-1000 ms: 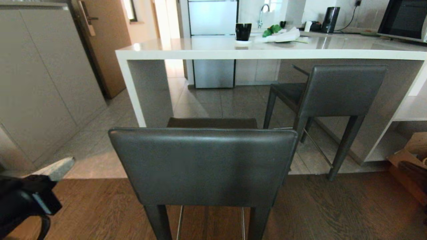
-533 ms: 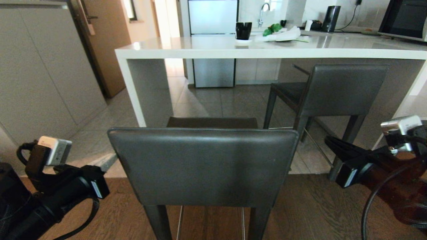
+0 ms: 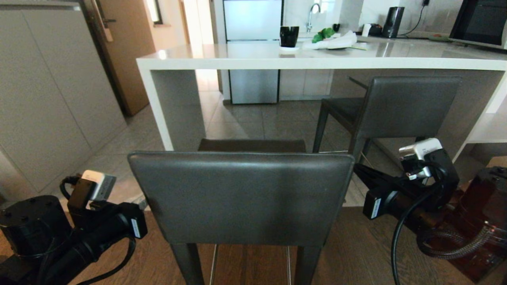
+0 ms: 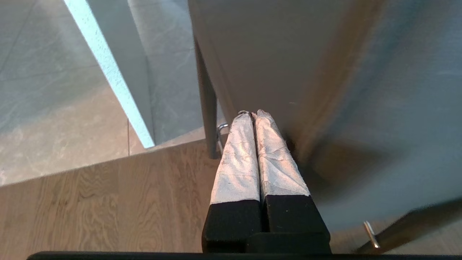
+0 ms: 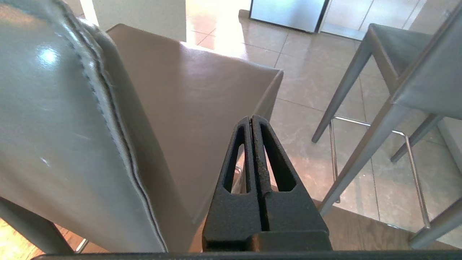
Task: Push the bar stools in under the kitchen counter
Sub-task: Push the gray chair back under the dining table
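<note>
Wood flooring gives way to grey tile under the kitchen counter, whose long edge runs across the head view. Since a second ago both arms have moved in: the left gripper has come down to the near stool's left side, and the right gripper, absent before, now sits at its right side. Both claws are pressed together, pinching nothing, each tip just beside the backrest edge; contact cannot be told. Two bar stools stand here. The near stool is out on the wood, backrest broadside to the robot, seat pointing at the counter's left end. The far stool is angled, seat already partly beneath the counter's front edge. Neither stool has shifted.
</note>
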You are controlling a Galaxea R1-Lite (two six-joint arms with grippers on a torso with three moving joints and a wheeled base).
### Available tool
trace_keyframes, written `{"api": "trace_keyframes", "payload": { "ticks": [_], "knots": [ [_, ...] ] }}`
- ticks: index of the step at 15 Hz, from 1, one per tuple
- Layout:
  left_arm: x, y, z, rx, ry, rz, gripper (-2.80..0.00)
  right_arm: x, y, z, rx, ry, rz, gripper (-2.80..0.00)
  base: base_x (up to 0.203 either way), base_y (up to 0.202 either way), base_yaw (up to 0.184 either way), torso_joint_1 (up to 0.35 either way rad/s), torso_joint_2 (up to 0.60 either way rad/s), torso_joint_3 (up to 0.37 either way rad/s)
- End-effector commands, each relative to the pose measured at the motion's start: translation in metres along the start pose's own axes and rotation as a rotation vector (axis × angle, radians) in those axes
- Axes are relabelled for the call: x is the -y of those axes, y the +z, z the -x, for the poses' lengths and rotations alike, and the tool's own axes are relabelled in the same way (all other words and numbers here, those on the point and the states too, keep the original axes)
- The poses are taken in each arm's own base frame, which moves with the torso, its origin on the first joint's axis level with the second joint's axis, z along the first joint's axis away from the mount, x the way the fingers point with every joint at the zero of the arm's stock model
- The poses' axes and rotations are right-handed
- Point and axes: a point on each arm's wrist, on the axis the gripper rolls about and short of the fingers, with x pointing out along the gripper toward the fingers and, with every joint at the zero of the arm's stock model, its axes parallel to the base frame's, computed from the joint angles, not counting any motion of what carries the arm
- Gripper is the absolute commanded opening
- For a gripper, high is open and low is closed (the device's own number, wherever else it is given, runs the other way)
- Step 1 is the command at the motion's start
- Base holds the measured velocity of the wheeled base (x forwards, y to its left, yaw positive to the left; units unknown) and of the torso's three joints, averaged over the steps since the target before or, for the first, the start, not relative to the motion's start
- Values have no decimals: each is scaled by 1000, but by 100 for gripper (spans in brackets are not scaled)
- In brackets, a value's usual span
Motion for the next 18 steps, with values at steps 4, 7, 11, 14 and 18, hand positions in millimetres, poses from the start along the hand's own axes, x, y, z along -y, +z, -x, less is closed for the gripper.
{"api": "trace_keyframes", "payload": {
  "ticks": [4,7,11,14,18],
  "knots": [
    [0,5,-20,38,-5,-6,-280,-9,-5,-11,-16,26,7,-280,0,0,0,0,0,0],
    [4,9,-24,58,-22,-9,-280,-25,-6,-23,-15,75,12,-280,0,0,0,0,0,0],
    [8,8,-25,55,-46,-9,-280,-42,-12,-37,-10,107,10,-280,0,0,0,0,0,0],
    [19,4,-30,35,-87,-12,-280,-49,-12,-61,0,55,0,-280,0,0,0,0,0,0],
    [27,2,-36,31,-121,-13,-280,-54,-11,-91,29,9,-9,-280,0,0,0,0,0,0]
  ]
}}
